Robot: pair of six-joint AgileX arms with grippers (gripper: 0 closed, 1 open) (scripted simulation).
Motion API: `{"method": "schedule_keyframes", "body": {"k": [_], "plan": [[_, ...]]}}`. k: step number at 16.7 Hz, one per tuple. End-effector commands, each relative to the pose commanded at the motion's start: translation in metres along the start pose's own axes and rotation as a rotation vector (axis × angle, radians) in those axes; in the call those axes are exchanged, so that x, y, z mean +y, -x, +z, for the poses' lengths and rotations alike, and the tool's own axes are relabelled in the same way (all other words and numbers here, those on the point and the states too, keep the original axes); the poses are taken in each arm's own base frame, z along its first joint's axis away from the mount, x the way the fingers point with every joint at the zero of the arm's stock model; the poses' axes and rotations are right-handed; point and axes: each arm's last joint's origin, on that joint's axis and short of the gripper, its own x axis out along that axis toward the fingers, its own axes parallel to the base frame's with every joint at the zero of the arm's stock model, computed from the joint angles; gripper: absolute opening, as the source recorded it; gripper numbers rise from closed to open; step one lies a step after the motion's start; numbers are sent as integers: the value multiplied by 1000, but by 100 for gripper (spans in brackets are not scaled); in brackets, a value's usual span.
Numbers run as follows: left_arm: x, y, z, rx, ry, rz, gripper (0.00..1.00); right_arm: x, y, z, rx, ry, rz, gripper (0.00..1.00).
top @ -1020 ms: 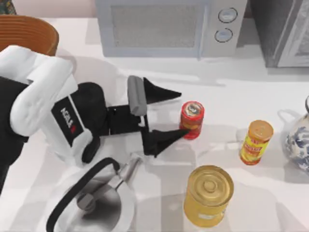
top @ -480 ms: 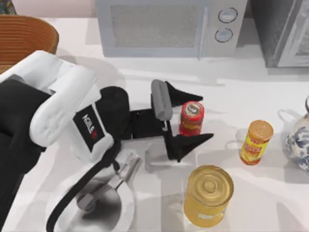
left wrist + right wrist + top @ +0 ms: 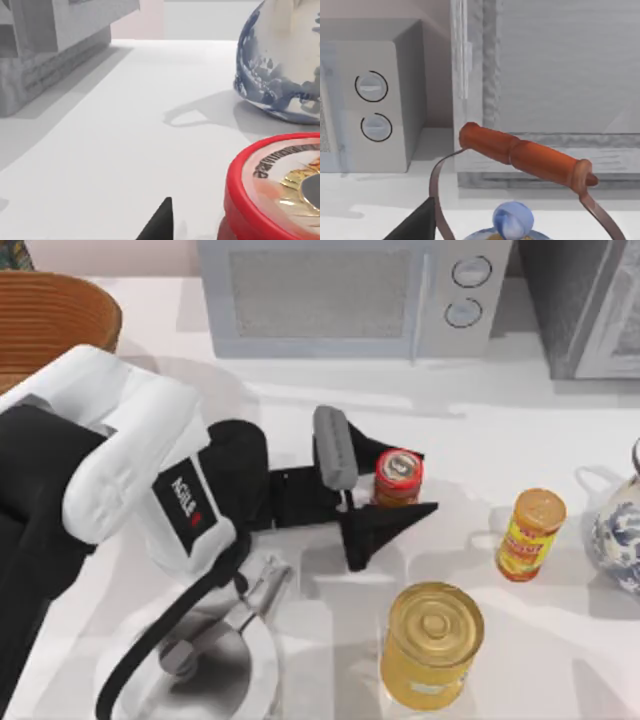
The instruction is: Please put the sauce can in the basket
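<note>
Left gripper (image 3: 392,484) closing on the sauce can (image 3: 398,474) — upright on the table (image 3: 500,430), mid-table; basket (image 3: 50,315) well apart, at the far left corner.

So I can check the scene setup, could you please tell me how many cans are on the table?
3. The sauce can stands between the left gripper fingers; the orange-yellow slim can stands further right; the large gold can stands nearest the camera-side edge. Others may be hidden.
</note>
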Motion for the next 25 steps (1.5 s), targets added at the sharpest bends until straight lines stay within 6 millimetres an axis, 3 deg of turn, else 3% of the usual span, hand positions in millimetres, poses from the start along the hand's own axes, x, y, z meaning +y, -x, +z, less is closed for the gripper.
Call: {"method": "schedule_keyframes", "body": {"k": [6,7,17,21,25], "plan": [[0,0,0,0,0,0,2,0,0,0,0,0,0,100],[0,0,0,0,0,0,0,0,0,0,0,0,0,100],[3,1,3,-4,-9,-5,0,0,0,0,0,0,0,100],[24,6,39,-40,-82,-66,0,0,0,0,0,0,0,100],[57,40,97,-62,-158,-97,0,0,0,0,0,0,0,100]]}}
